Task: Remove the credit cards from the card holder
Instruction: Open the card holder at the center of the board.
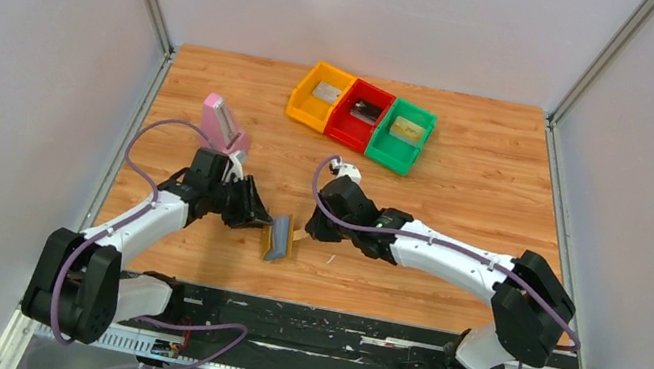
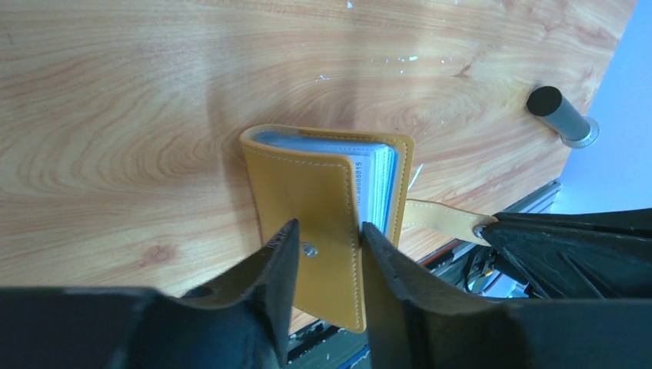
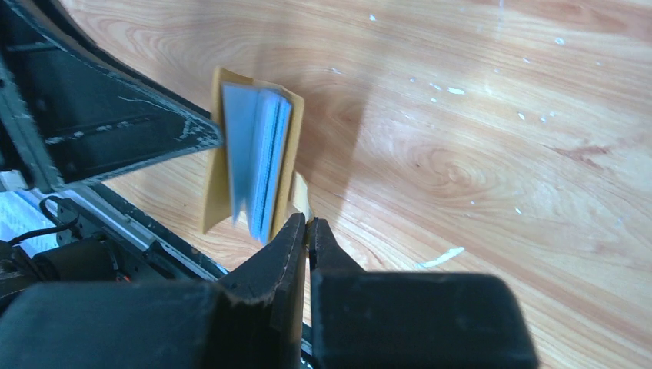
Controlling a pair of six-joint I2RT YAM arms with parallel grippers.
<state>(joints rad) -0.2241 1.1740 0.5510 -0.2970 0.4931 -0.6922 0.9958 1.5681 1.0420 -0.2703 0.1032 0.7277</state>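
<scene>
Holding the card holder [image 1: 279,237] between both grippers, nearer the arm bases than the pink block [image 1: 224,122], I have the right gripper [image 3: 309,231] pinched shut on its tab [image 2: 438,215] and the left gripper [image 2: 330,231] half closed astride the floppy front cover [image 2: 315,192], though I cannot tell if it grips, and I judge the stiff, slick credit cards [image 2: 373,177] are best nipped by their exposed edges.

Bright, even overhead light, soft shadow on the table [image 3: 338,123], right tool [image 3: 307,224] perhaps slightly blurred.

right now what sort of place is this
Probably a robotics lab test cell: plain grey panel walls around a wooden tabletop, two white-and-black robot arms bolted at its near edge, and yellow, red, green plastic bins.
</scene>
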